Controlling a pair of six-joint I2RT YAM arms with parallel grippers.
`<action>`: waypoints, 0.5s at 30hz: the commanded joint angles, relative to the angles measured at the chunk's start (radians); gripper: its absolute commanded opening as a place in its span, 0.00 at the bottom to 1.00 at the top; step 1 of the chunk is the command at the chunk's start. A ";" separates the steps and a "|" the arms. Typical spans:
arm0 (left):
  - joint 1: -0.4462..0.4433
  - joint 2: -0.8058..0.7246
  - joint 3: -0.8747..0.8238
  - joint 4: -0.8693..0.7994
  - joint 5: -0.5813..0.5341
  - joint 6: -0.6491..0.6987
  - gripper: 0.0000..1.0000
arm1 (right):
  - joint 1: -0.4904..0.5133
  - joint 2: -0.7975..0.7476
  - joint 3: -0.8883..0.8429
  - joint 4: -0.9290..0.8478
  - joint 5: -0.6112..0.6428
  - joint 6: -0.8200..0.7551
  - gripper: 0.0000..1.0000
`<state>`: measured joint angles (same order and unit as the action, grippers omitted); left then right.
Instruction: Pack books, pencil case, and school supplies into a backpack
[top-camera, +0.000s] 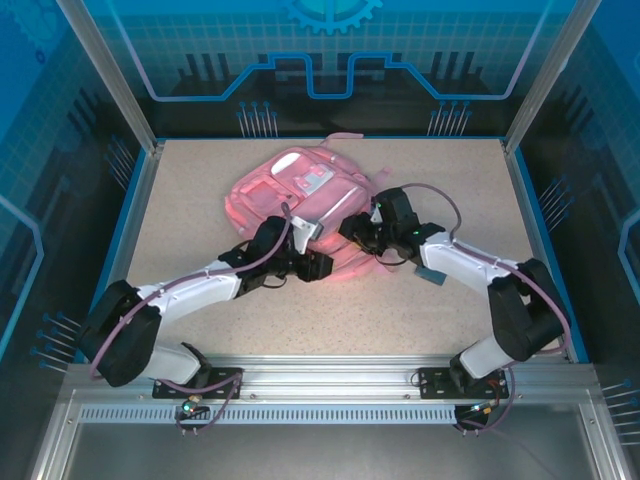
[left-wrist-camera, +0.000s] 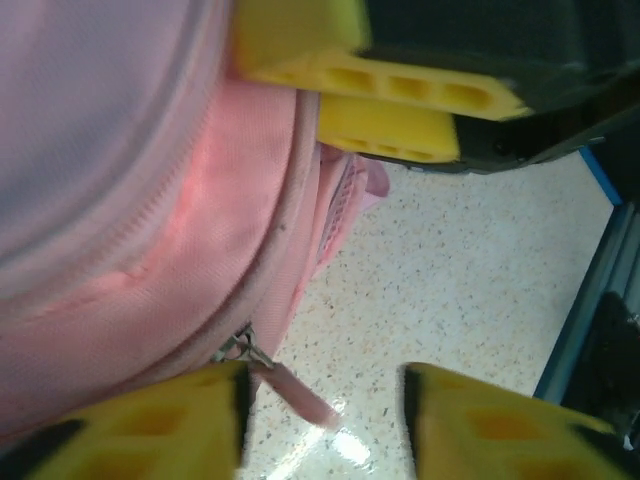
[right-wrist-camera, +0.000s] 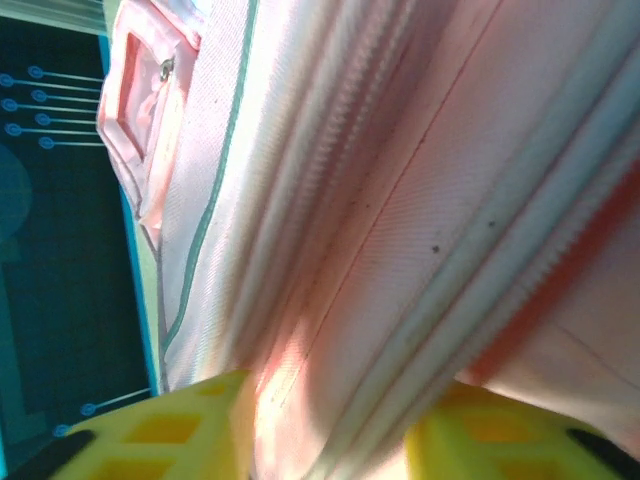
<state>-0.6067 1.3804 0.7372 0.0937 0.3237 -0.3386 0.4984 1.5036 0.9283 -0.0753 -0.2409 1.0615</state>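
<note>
L gripper (left-wrist-camera: 325, 410) jaws spread, backpack (left-wrist-camera: 150, 200) zip pull (left-wrist-camera: 290, 385) in the gap. R gripper (right-wrist-camera: 330, 440) straddles backpack fabric; pinching or not, can't tell.

Speckled beige tabletop (top-camera: 200, 300) enclosed by blue printed walls (top-camera: 330, 60).

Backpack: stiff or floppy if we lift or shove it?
Likely floppy: the backpack is soft fabric lying slumped on the table, so a one-point lift would probably sag. Pushed, it may bunch rather than slide. Its zipper pull dangles and could snag.
</note>
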 joint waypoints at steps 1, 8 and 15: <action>0.062 -0.085 -0.002 -0.029 0.072 -0.076 0.60 | -0.015 -0.102 -0.002 -0.174 0.078 -0.146 0.51; 0.178 -0.222 -0.012 -0.193 -0.040 -0.161 0.84 | 0.112 -0.192 0.028 -0.394 0.292 -0.414 0.55; 0.242 -0.242 -0.011 -0.257 -0.164 -0.269 0.90 | 0.321 -0.074 0.117 -0.415 0.421 -0.536 0.50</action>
<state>-0.3767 1.1526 0.7330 -0.1013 0.2260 -0.5415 0.7658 1.3724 0.9878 -0.4393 0.0834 0.6231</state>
